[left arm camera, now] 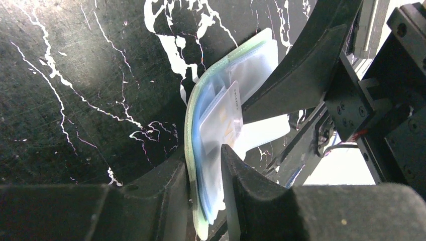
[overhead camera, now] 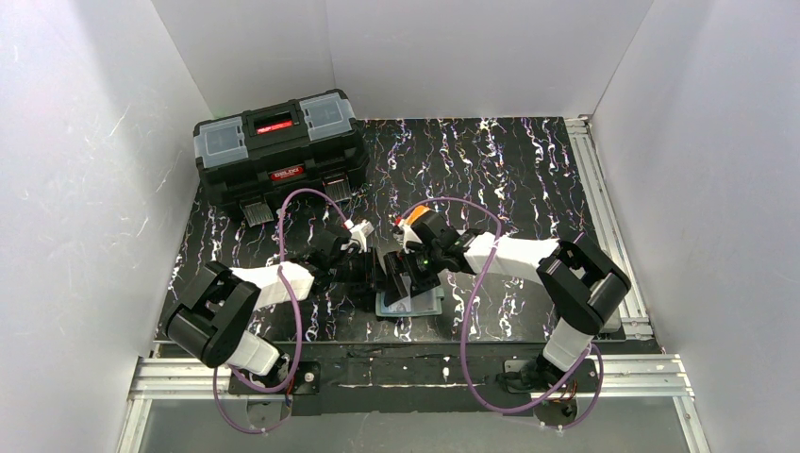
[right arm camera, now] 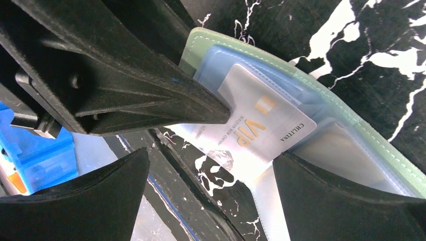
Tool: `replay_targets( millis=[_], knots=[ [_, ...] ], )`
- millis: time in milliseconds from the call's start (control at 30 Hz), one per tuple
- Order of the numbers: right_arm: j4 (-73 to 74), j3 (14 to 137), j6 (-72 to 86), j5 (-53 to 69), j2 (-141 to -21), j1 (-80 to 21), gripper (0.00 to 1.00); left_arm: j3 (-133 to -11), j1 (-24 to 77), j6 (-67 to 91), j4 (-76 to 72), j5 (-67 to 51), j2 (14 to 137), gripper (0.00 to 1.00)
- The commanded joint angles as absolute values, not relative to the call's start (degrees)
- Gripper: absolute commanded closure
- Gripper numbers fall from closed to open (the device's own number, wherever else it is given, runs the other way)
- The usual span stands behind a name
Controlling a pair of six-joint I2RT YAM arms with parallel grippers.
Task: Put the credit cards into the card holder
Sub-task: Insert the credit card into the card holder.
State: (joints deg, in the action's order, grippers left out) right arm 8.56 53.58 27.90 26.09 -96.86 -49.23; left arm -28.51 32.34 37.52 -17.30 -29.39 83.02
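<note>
Two pairs, one job. Left fingers [left arm camera: 236, 173] narrowed on the card holder [left arm camera: 193, 125], pinching its edge. Right fingers [right arm camera: 301, 178] spread wide, gripping nothing (nearer of the two for a push). Just ahead, between them: white card [right arm camera: 266, 118], half-seated in a slot, long axis pointing back at them.

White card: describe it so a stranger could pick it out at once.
On the black marbled table, nearer than the toolbox, is the open green wallet. The card sticks out of an inner pocket: silvery white, with gold VIP lettering and a gold chip.
</note>
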Motion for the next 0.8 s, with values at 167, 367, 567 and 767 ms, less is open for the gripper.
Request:
replay_targets(
  millis=[167,367,567,767],
  knots=[
    [1.12,55.81,25.93,33.37,-96.80,-50.19,0.02,-28.56,32.26,36.66,-18.21,-30.81,80.77,0.73],
    [1.29,58.23,26.63,35.27,-98.49,-50.19,0.02,-28.74,32.29,36.59,-18.10,-30.94,80.73,0.73],
    [0.53,58.98,26.72,37.62,-98.63,-50.03,0.02,-28.71,31.98,37.20,-18.32,-30.76,80.48,0.73],
    [0.53,55.26,27.09,34.95,-95.08,-48.57,0.02,-29.47,31.07,36.54,-16.36,-31.38,79.51,0.88]
  ],
)
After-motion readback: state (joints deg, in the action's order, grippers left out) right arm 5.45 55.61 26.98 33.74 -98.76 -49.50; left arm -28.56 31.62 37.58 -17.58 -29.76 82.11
